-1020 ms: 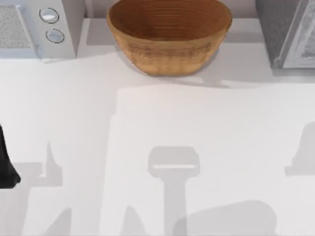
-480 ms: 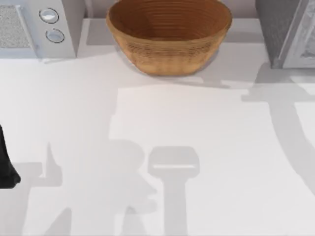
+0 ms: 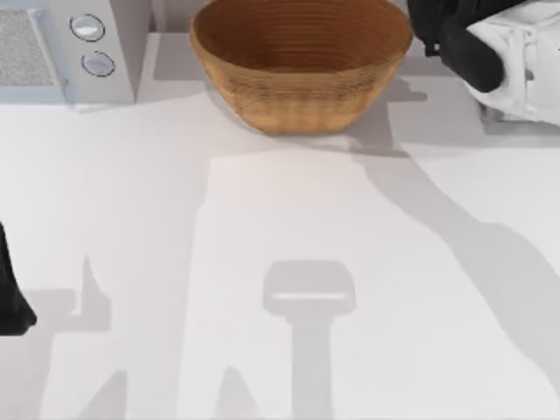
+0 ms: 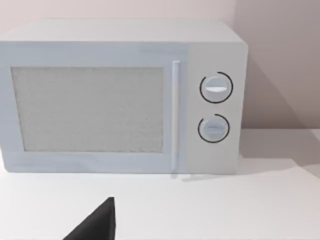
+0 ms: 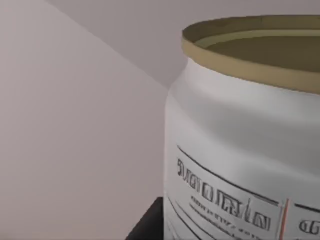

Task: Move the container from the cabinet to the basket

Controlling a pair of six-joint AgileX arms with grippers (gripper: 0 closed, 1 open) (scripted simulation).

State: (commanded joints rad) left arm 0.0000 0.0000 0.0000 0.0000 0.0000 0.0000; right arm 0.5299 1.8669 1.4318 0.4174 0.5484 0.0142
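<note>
Close before the right wrist, the container [image 5: 240,150]: silver-white, gold-rimmed.

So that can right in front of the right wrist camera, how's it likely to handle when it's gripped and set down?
The can looks like smooth, thin metal, so probably rigid but slippery and light. Its rounded wall suggests it would roll if tipped.
</note>
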